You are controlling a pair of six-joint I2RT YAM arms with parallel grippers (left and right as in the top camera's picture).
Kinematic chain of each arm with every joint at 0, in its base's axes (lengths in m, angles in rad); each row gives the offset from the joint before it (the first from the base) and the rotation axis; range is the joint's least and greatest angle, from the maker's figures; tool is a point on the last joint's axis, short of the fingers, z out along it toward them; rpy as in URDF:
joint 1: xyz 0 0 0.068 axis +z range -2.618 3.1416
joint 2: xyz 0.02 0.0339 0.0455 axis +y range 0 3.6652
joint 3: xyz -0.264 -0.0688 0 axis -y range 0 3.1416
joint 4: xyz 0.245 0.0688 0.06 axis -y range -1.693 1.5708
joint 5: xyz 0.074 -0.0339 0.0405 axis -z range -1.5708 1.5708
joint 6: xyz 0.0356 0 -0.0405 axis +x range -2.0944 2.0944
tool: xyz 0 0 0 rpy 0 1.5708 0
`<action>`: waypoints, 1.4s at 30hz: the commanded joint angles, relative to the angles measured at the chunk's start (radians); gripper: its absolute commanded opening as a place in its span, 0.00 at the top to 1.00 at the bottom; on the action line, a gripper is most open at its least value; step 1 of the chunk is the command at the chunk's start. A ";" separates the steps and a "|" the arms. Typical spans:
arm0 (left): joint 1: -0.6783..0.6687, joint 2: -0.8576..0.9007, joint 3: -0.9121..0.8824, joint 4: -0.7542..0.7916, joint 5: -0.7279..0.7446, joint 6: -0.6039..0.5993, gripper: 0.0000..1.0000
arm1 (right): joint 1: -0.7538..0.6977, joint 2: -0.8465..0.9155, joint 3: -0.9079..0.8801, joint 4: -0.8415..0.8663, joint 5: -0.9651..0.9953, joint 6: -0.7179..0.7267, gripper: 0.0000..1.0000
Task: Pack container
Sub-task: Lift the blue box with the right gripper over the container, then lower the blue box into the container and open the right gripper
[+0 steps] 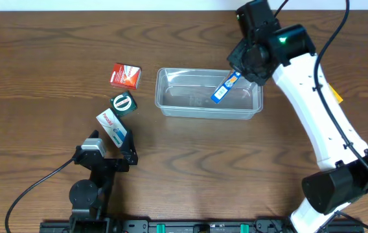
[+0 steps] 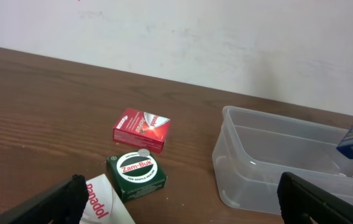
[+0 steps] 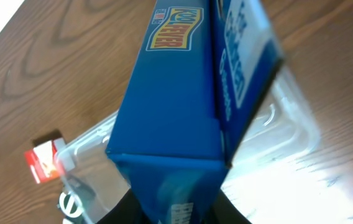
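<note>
Only at the right wrist we read lettering on the blue box (image 3: 176, 93); right end effector (image 1: 237, 76) grasps it, left end effector (image 2: 183, 205) released. One container (image 1: 171, 107), three loose boxes (image 1: 126, 76) (image 1: 123, 103) (image 1: 112, 125).

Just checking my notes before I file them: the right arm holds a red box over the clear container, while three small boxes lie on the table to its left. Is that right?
No: the box in the right gripper's fingers is blue, not red, as the right wrist view shows. It does hang over the container, with three small boxes on the table to its left.
</note>
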 commanded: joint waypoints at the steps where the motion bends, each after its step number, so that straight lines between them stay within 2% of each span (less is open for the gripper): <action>1: 0.004 -0.001 -0.017 -0.033 0.020 0.010 0.02 | 0.068 -0.027 0.006 0.002 0.044 0.101 0.79; 5: 0.004 -0.001 -0.017 -0.033 0.020 0.010 0.02 | 0.149 -0.027 0.000 0.003 0.129 0.214 0.75; 10: 0.004 -0.001 -0.017 -0.033 0.020 0.010 0.02 | 0.215 -0.026 0.000 0.002 0.202 0.362 0.63; 14: 0.004 -0.001 -0.017 -0.033 0.020 0.010 0.02 | 0.234 -0.026 -0.019 0.002 0.213 0.464 0.60; 19: 0.004 -0.001 -0.017 -0.033 0.020 0.010 0.02 | 0.236 -0.026 -0.082 0.042 0.222 0.485 0.58; 22: 0.004 -0.001 -0.017 -0.033 0.020 0.010 0.02 | 0.236 -0.026 -0.103 0.070 0.253 0.377 0.55; 25: 0.004 -0.001 -0.017 -0.033 0.020 0.010 0.02 | 0.236 -0.026 -0.104 0.098 0.274 0.150 0.48; 27: 0.004 -0.001 -0.017 -0.033 0.020 0.010 0.02 | 0.236 -0.026 -0.104 0.130 0.264 -0.035 0.37; 31: 0.004 -0.001 -0.017 -0.033 0.020 0.010 0.02 | 0.239 -0.026 -0.104 0.169 0.159 -0.321 0.25; 33: 0.004 -0.001 -0.017 -0.033 0.020 0.010 0.02 | 0.239 -0.024 -0.104 0.177 0.105 -0.412 0.21; 39: 0.004 -0.001 -0.017 -0.033 0.020 0.010 0.02 | 0.238 0.023 -0.106 0.243 -0.083 -0.665 0.16; 42: 0.004 -0.001 -0.017 -0.033 0.020 0.010 0.02 | 0.238 0.069 -0.108 0.254 -0.106 -0.722 0.20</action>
